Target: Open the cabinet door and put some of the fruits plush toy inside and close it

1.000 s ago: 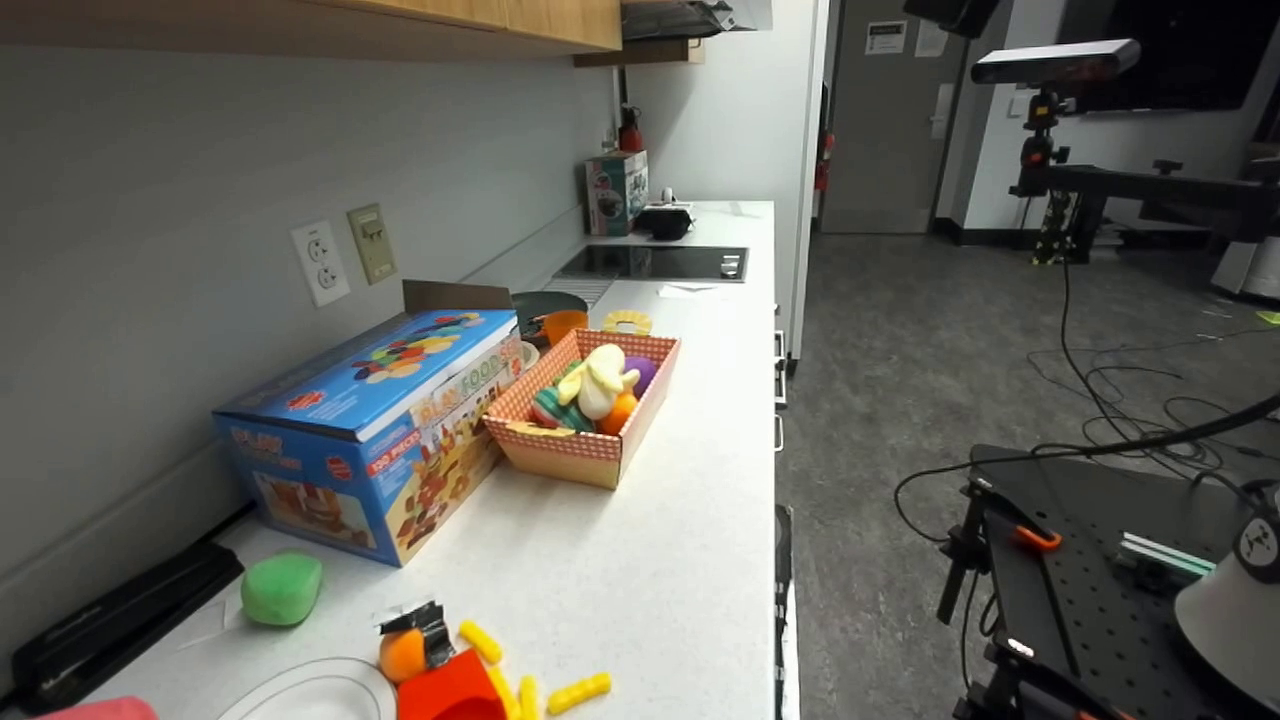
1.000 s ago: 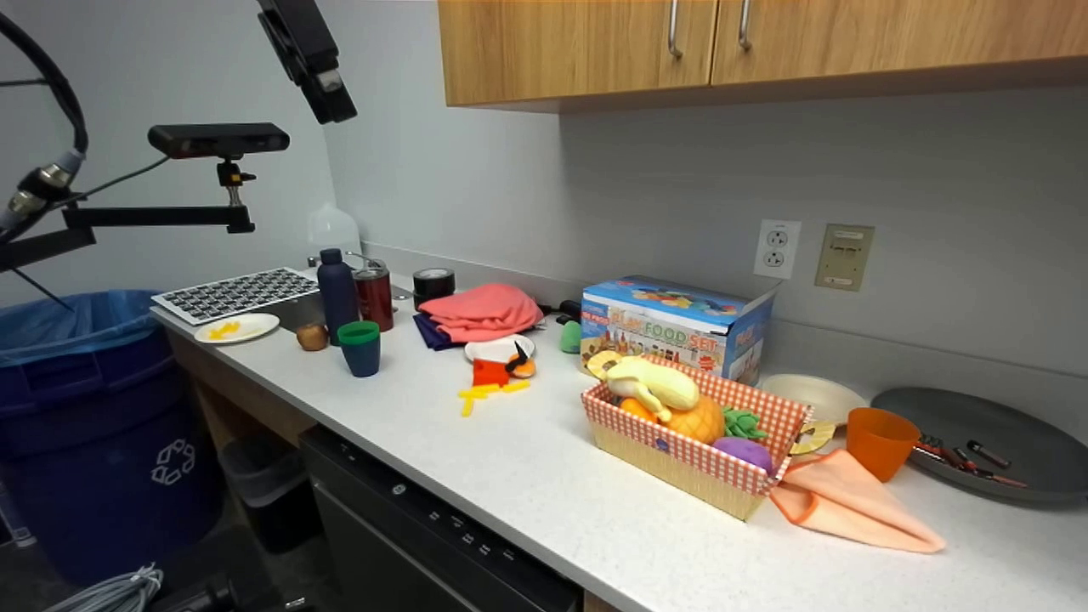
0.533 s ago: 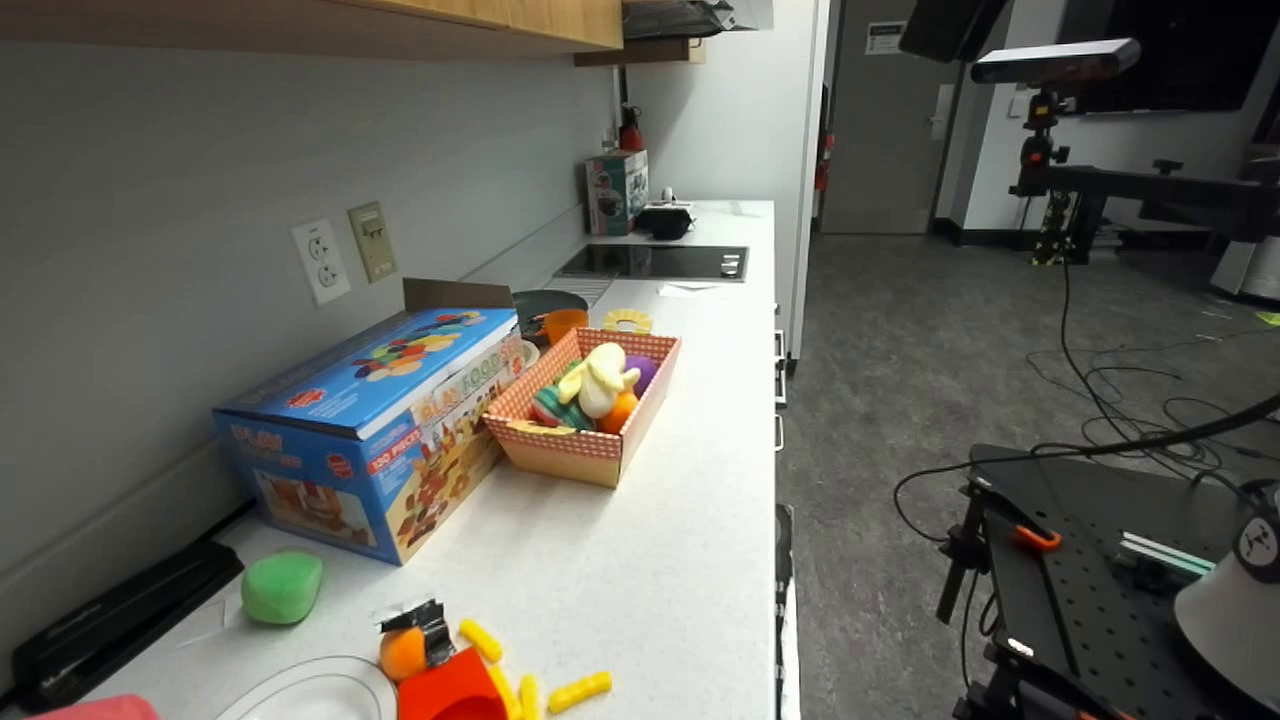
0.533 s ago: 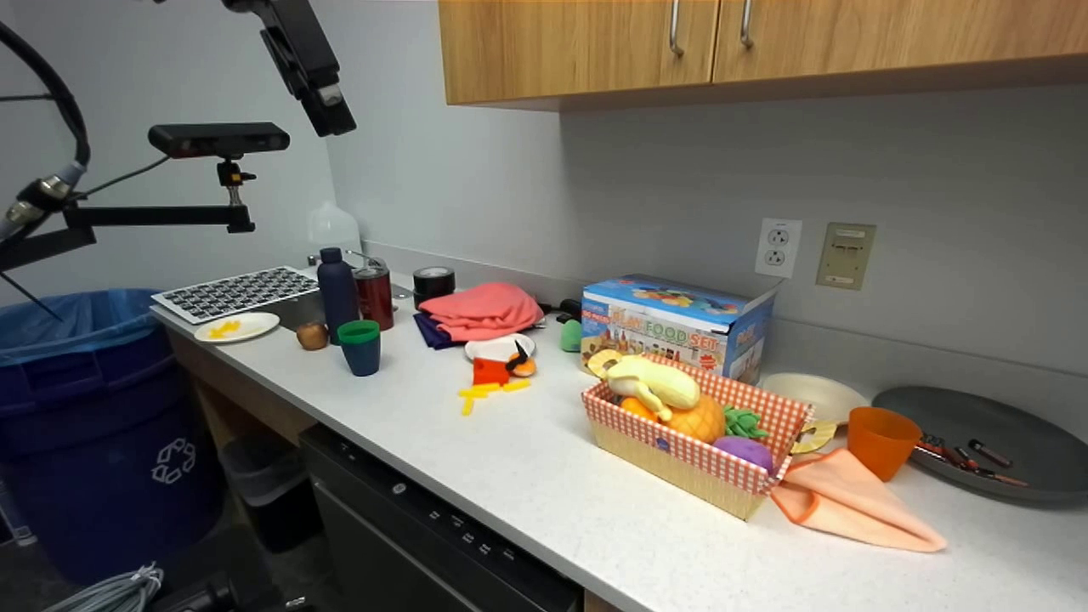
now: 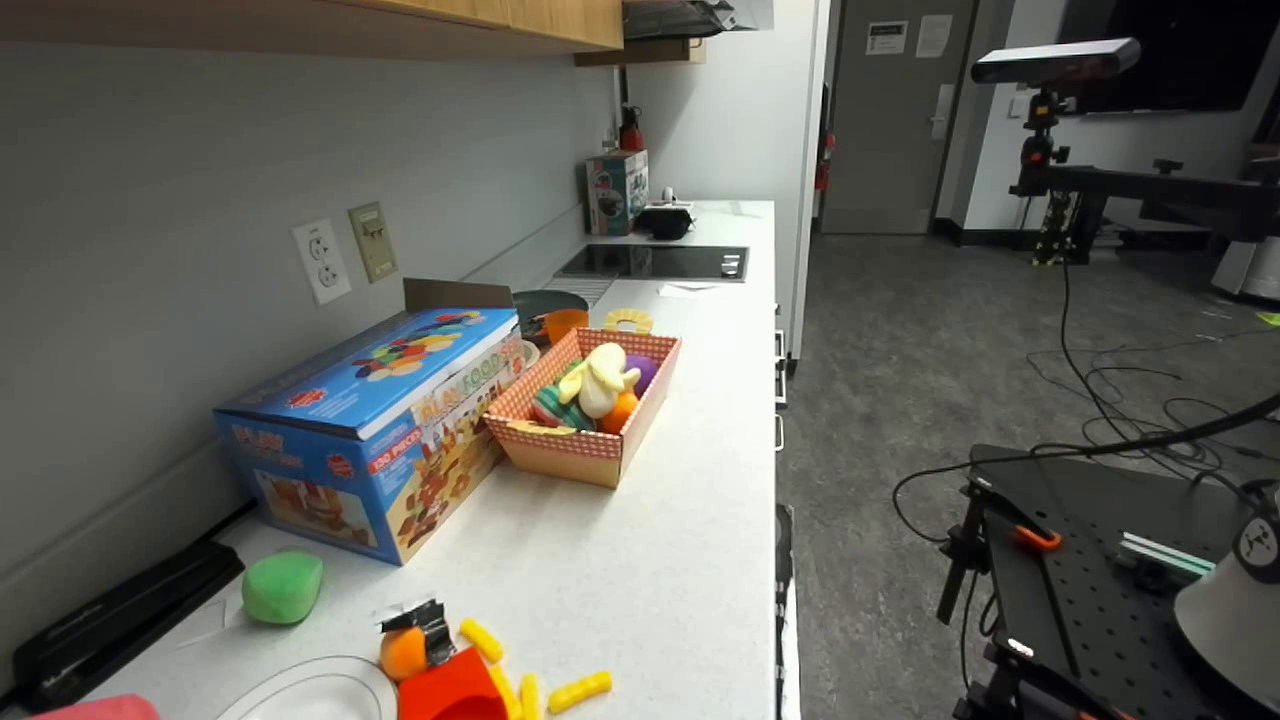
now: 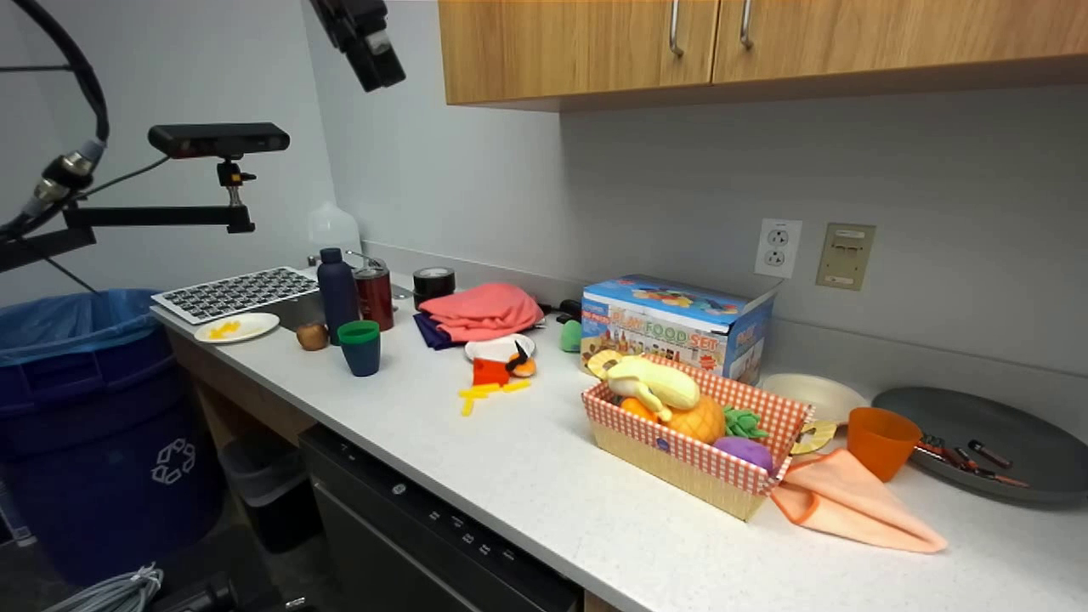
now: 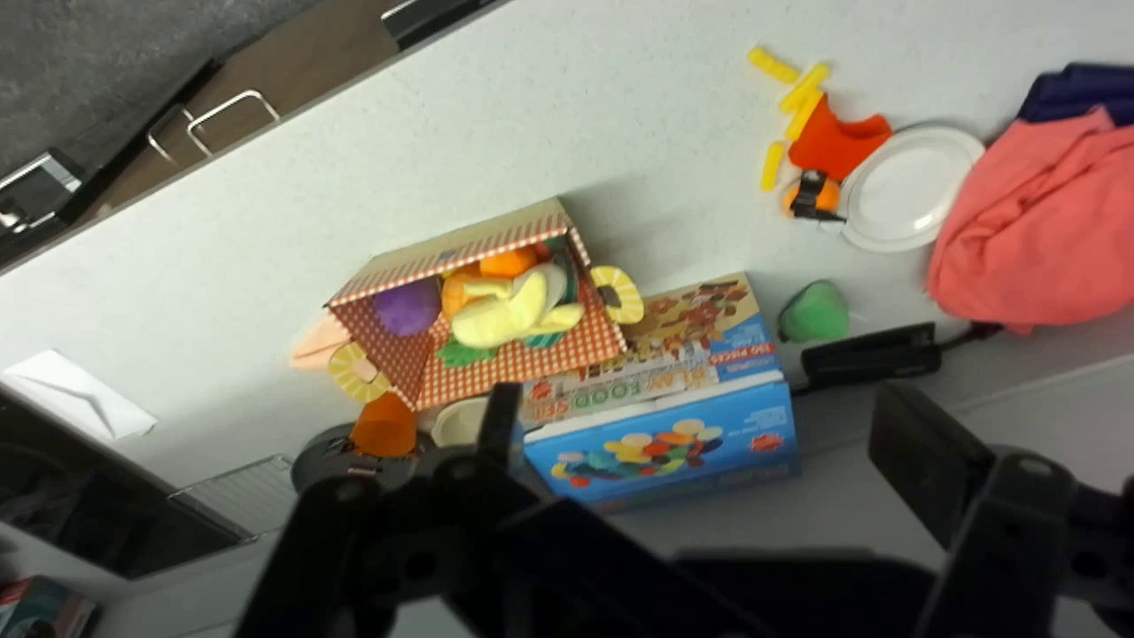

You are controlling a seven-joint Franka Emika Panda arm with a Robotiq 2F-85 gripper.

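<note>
Claw [image 7: 698, 432] hangs with its jaws spread wide, high over the worktop [image 6: 544, 459], above the basket [image 6: 671, 464] and well apart from it. Just beside the basket's long back side stands the box [image 6: 654, 327], taking up much of the space between basket and wall [image 6: 952, 212]; in the wrist view it shows in the gap between the jaws, well beneath them. Close by one end of the basket are the peach cloth [image 6: 863, 501], the orange cup [image 6: 882, 444] and the bowl [image 6: 816, 394], with the dark plate [image 6: 1020, 421] farther out from the basket, past the cup. Off the basket's opposite end, well apart from it, lie the red toy [image 7: 828, 146], yellow sticks [image 7: 804, 87], the white plate [image 7: 917, 190] and the coral cloth [image 7: 1036, 230].

Inside the basket sit the plush fruits [image 7: 505, 321], well below the claw; the wrist view shows them beyond its tips, nearer one jaw than the other. The banana [image 6: 654, 382] lies on top, covering part of the pineapple [image 6: 699, 419]; in an exterior view it also hides some of the striped fruit [image 5: 560, 412]. The purple fruit [image 6: 745, 452] rests at the basket's cup end. Higher than the basket, on the wall, are the cabinet doors [image 6: 892, 38], both closed; how far the claw is from them I cannot tell.
</note>
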